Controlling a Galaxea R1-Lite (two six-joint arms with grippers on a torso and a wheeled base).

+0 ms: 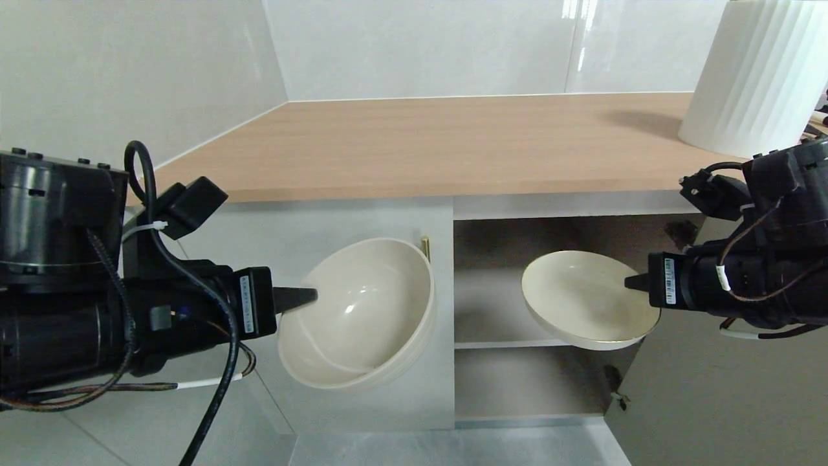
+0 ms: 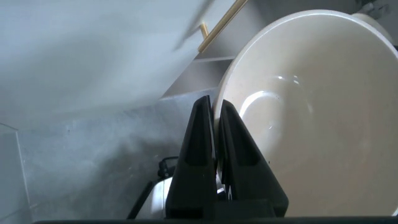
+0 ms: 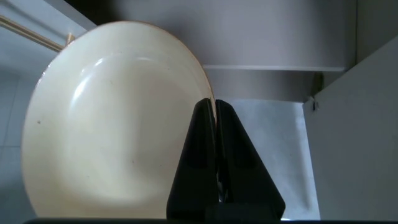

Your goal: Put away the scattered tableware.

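My left gripper (image 1: pixel 309 296) is shut on the rim of a deep cream bowl (image 1: pixel 359 314), held in the air in front of the closed left cabinet door (image 1: pixel 362 220). In the left wrist view the fingers (image 2: pixel 200 124) clamp that bowl's (image 2: pixel 311 112) edge. My right gripper (image 1: pixel 631 282) is shut on the rim of a shallower cream plate (image 1: pixel 582 298), held before the open cabinet compartment (image 1: pixel 491 304). The right wrist view shows the plate (image 3: pixel 118 118) pinched at its edge by the gripper (image 3: pixel 215 109).
A wooden countertop (image 1: pixel 440 142) runs above the cabinet, with a white ribbed lamp shade (image 1: pixel 757 77) at its right end. A shelf (image 1: pixel 491 343) divides the open compartment. The opened door (image 1: pixel 711 388) stands at the right. A brass handle (image 1: pixel 425 246) sits on the left door.
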